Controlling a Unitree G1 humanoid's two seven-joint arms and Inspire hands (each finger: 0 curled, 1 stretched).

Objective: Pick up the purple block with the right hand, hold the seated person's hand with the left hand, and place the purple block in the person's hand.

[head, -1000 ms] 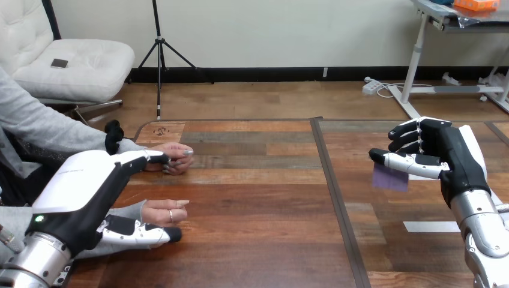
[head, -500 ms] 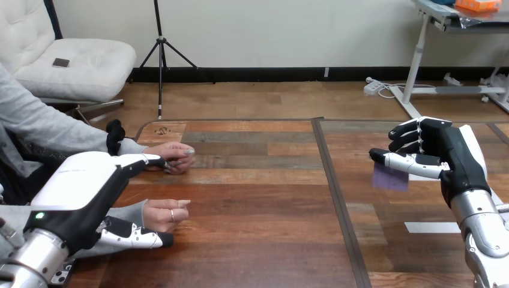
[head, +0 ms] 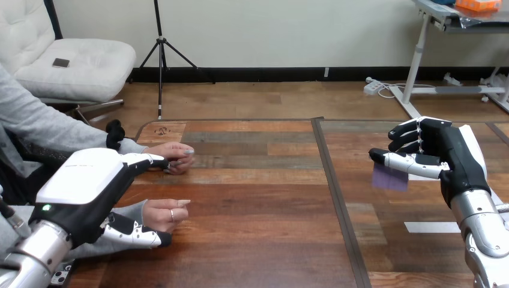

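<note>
My right hand (head: 447, 157) hovers over the table's right half, shut on the purple block (head: 389, 177), which hangs pinched under its thumb. At the left, my left hand (head: 84, 189) is open, its fingers (head: 146, 159) stretched out straight and its thumb (head: 137, 237) low by the table. The person's nearer hand (head: 165, 213) rests loosely curled on the table, and its wrist lies between my thumb and fingers, which are not curled round it. The person's farther hand (head: 172, 156) rests on the table just past my fingertips.
A white strip (head: 431, 227) lies on the table by my right forearm. A white sheet (head: 476, 144) shows behind my right hand. A dark seam (head: 336, 198) splits the table (head: 258, 198) into two halves.
My left hand has drawn back a little toward the lower left, its thumb sliding along the person's nearer wrist. The right hand and purple block have not moved.
</note>
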